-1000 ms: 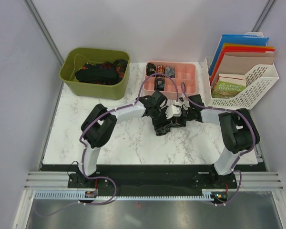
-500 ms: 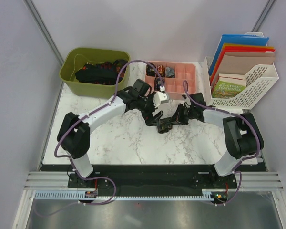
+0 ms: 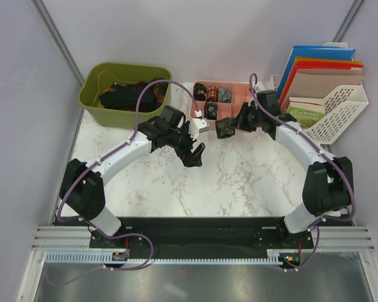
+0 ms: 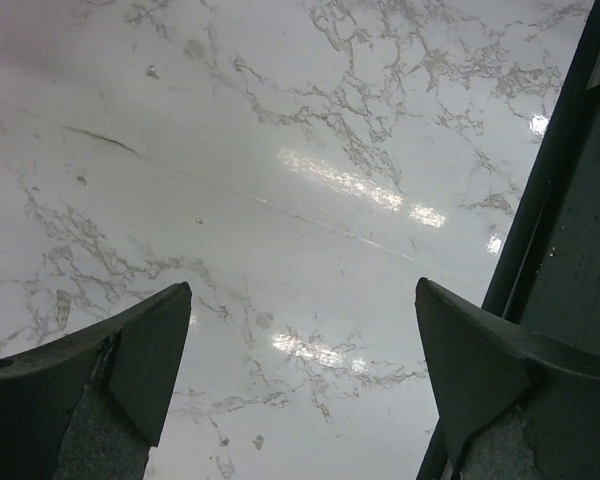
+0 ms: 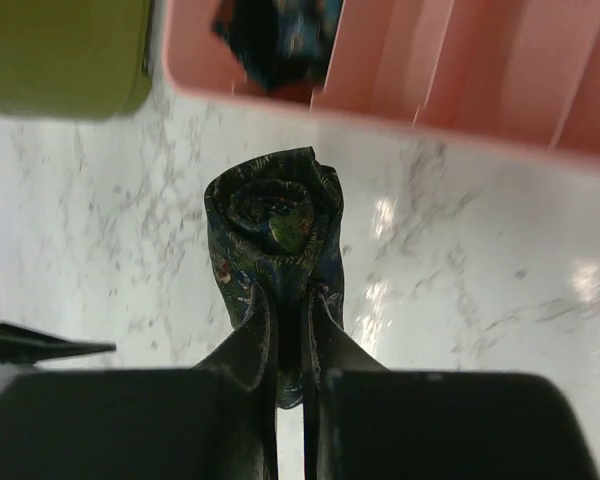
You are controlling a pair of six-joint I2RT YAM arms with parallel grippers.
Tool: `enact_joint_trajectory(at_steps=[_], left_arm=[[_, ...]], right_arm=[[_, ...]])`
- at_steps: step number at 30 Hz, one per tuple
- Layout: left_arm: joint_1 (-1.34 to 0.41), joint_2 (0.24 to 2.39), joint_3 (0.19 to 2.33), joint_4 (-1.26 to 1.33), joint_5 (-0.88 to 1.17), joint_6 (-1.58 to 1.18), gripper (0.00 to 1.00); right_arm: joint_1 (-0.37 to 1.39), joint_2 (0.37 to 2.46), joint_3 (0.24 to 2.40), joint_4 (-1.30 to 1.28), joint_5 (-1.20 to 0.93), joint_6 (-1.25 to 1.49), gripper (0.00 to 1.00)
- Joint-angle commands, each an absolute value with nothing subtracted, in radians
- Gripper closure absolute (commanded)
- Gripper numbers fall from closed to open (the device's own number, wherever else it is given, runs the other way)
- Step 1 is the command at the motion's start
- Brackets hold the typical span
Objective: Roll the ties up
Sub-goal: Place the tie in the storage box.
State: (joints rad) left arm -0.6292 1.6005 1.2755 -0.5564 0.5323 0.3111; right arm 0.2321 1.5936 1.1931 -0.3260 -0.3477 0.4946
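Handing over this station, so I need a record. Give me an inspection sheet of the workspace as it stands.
Surface: white marble table, no spills seen.
Job's things: one rolled tie gripped beside the pink tray; more rolled ties in its compartments; loose ties in the green bin.
Clutter: nothing seen.
Grippers: left gripper jaws open, empty; right gripper jaws shut on the rolled tie.
Cables: purple cables run along both arms.
Surroundings: file rack holding folders and a book; grey walls.
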Motion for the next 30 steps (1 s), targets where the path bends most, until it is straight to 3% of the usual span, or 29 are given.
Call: enact_joint_trajectory(at_steps=[1,8,14,30], left_arm=[[-0.595,1.532,1.261,-0.566,0.537,0.236,0.0],[-0.554,1.5,1.209,-0.551,0.557,0.215,0.0],[-0.531,1.476,1.161,-0.535,0.56,0.218,0.0],[-0.508,1.434,1.092,-0.502,0.598,0.215,0.0]], right_arm=[[0.23,1.592,1.38,-0.38,-0.062,0.39,1.0],[0.242,1.764,1.638,-0.408,0.213,0.295,1.0],[0.255,1.848,1.716,-0.426,0.377,0.192,1.0],[0.268,1.928,1.727,-0.52,0.468,0.144,1.0]])
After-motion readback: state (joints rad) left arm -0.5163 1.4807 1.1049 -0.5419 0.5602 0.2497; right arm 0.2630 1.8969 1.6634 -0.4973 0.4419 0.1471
